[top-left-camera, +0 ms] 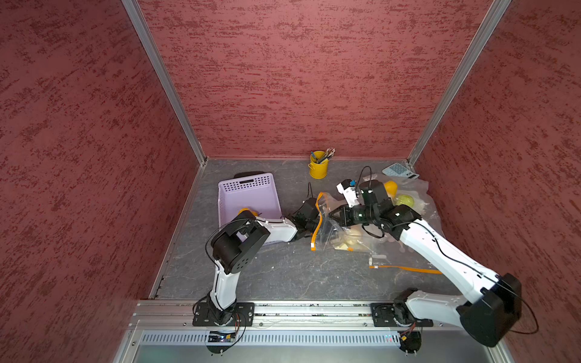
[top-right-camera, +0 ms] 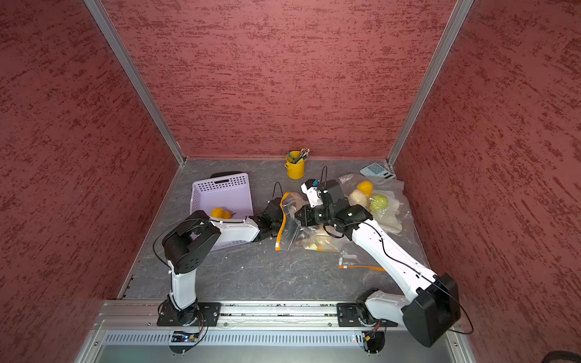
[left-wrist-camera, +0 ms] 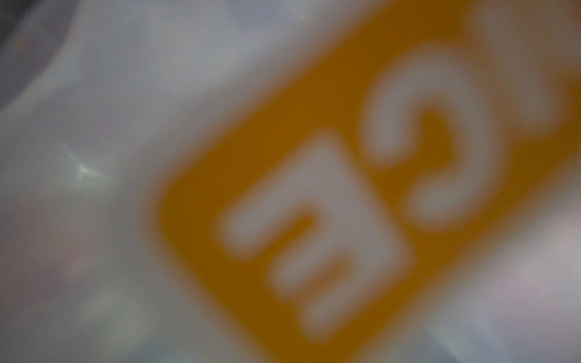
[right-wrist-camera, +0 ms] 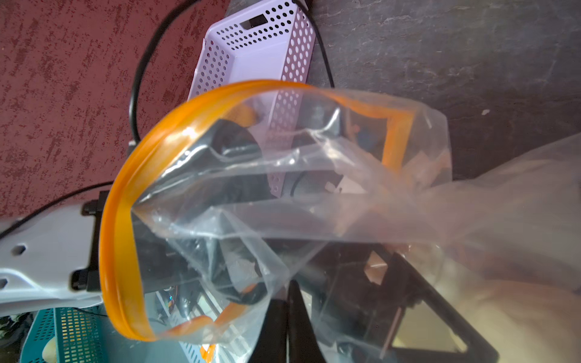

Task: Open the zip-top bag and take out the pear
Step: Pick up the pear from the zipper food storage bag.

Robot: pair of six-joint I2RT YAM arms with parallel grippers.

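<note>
Mottled red walls [top-left-camera: 298,78] close in three sides; silver metal posts [top-left-camera: 163,81] run up the back corners. The desk [top-left-camera: 283,276] is dark grey, veined like stone.

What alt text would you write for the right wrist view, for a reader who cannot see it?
A clear zip-top bag with an orange zip strip gapes open across the frame, its film pinched in the shut black right tool. Behind it stand a lilac perforated basket on a grey table and a red wall.
</note>
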